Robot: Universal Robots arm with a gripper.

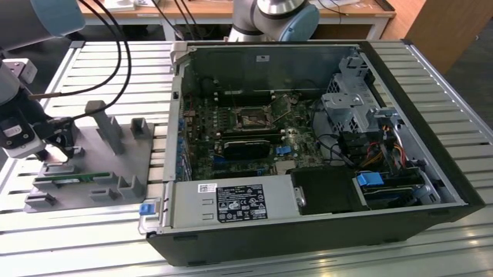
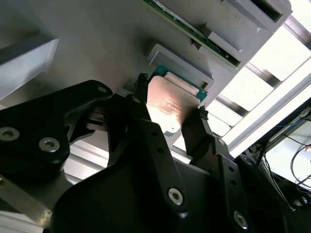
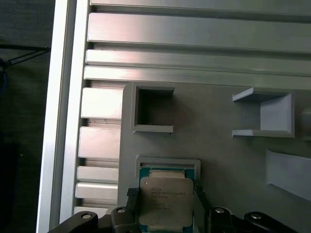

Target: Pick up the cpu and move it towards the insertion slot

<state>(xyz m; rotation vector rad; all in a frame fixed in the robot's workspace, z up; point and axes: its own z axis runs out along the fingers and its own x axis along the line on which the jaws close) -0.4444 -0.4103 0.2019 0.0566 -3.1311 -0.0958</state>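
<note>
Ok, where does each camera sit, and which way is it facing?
Exterior view: off the arm, high, looking down into the open computer case and at the insertion slot; the gripper shows at the exterior view's left, over the grey fixture.
First wrist view: on the wrist, facing straight down on the grey fixture and the cpu; the gripper's black links show.
Second wrist view: on the wrist, slanted along the gripper toward the cpu.
Shared: both wrist views show the cpu at the gripper.

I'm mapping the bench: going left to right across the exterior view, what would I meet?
gripper → grey upright post → blue latch → insertion slot → small blue connector → drive cage
</note>
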